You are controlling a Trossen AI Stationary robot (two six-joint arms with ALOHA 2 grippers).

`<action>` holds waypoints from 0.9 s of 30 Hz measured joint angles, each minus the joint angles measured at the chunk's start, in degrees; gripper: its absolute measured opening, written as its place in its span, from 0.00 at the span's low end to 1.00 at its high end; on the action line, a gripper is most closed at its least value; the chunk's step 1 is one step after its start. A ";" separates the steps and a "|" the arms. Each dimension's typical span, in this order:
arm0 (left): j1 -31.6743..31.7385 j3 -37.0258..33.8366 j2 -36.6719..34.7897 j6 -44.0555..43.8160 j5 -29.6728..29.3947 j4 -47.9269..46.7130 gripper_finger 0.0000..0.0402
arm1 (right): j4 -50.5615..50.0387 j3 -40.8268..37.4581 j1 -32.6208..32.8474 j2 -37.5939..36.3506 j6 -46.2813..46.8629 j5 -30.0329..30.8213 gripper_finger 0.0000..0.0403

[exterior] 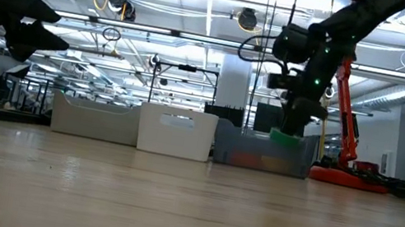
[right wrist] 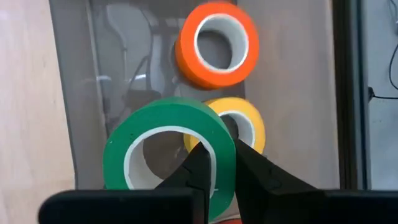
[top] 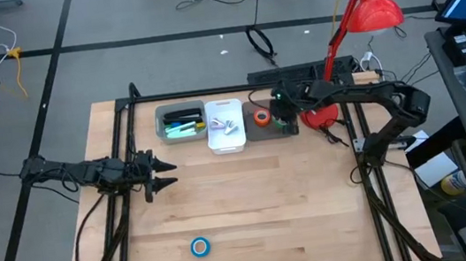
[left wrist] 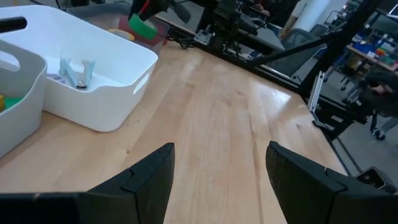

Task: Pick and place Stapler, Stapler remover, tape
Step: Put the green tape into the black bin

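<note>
Right gripper (right wrist: 219, 163) pinches the rim of the green tape roll (right wrist: 168, 152), one finger inside the ring and one outside, holding it over the clear bin (top: 265, 118) at the far side of the table (top: 251, 208). Two more rolls lie in that bin beneath it: the yellow one (right wrist: 244, 124), partly hidden behind the green roll, and the orange one (right wrist: 217, 45) farther on. A fourth roll, the blue one (top: 199, 247), lies alone near the front edge of the table, well apart from everything else.

Toward the table's left side, the left gripper (top: 165, 173) hovers above bare wood with its two fingers spread wide and nothing between them.

Three bins stand in a row at the back: the grey bin (top: 180, 123) with black and green items, the white bin (top: 224, 126) holding small pale metal pieces, and the clear one. To the right of them a red desk lamp (top: 371, 6) rises.
</note>
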 joint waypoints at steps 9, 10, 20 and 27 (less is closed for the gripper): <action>-0.01 0.00 0.00 -1.17 -0.02 0.02 0.62 | 0.89 -1.52 0.02 -0.02 -3.99 -0.19 0.08; 0.00 0.00 0.00 -1.18 -0.02 0.02 0.62 | 1.02 -1.52 0.01 -0.02 -4.22 -0.85 0.08; 0.00 0.00 0.00 -1.31 -0.02 0.02 0.62 | 1.88 -1.48 -0.13 1.34 -4.28 -4.38 0.10; -0.01 0.00 0.00 -1.81 0.02 0.03 0.62 | 2.51 -1.53 0.11 4.02 -5.65 -3.01 0.11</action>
